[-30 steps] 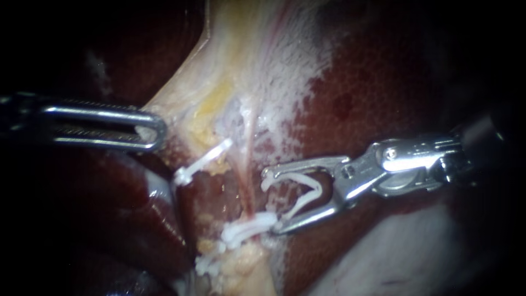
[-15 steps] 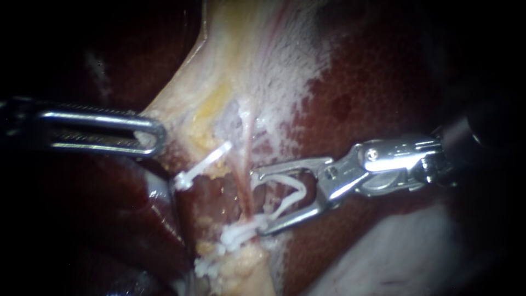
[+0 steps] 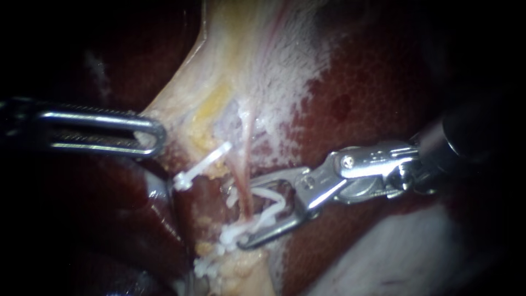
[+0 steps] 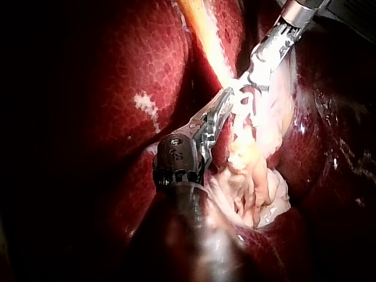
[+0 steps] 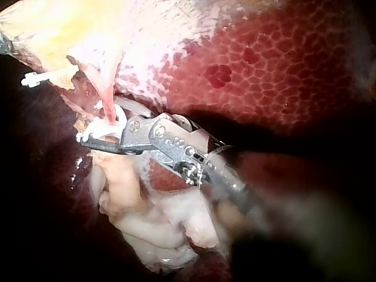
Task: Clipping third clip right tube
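1. The left instrument (image 3: 158, 134) comes in from the left. Its jaws are clenched on the edge of the pale tissue (image 3: 235, 66), well left of the tube.
2. The right instrument (image 3: 234, 217) comes in from the right. Its jaws stand wide apart, and both bear on the loaded clip (image 3: 271, 204), a white open V that they hold between them.
3. The tube (image 3: 244, 164) is thin and pink. It runs from the pale tissue on the far side toward the near side, and there it passes between the right instrument's jaws.
4. The loaded clip's two legs lie apart, one on the far side and one on the near side, and are not yet pressed together on the tube.
5. The lower clip (image 3: 234, 235) is white and closed. It sits across the tube, just beside the tip of the near jaw.
6. The nearest clip (image 3: 207, 267) lies nearer still, among yellowish bits of tissue.
7. The slanted clip (image 3: 200, 167) sits left of the tube, between the two instruments and touching neither.
8. The dark red liver (image 3: 372, 87) spreads to the right, behind the right instrument.
9. In the right wrist view the tube drops from the pale tissue straight into the gap between the jaws.
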You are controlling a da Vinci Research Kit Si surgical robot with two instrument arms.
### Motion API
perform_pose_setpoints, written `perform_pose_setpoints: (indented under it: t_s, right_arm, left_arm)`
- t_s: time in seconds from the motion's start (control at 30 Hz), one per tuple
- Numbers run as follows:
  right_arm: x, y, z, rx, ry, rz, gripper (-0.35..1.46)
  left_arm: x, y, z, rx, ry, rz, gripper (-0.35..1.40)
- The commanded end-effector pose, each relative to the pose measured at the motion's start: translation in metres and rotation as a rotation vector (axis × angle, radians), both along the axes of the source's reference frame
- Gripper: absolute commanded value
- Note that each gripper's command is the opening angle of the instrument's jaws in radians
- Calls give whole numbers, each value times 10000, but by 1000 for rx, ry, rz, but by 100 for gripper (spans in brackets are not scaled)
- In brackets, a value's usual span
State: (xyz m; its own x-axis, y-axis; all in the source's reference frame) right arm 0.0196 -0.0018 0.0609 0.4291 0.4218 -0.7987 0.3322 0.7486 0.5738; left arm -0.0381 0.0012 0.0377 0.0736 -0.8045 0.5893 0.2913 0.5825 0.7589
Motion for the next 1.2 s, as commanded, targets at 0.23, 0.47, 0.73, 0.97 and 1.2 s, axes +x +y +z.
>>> perform_pose_setpoints:
  t_s: [0.23,0.47,0.73,0.97,1.2]
  right_arm:
    - [-1,5,-5,6,9,-3,55]
    - [-2,10,-11,11,13,-1,54]
    - [-2,11,-12,26,4,2,48]
    - [-6,11,-12,78,-29,14,21]
    - [-11,14,-10,87,-16,-10,-19]
  left_arm:
    - [0,0,1,1,-1,1,-35]
    - [0,0,1,1,-1,1,-35]
    - [0,-1,2,0,0,1,-35]
    - [-1,-1,3,0,0,0,-35]
    - [-1,-1,3,0,0,0,-35]
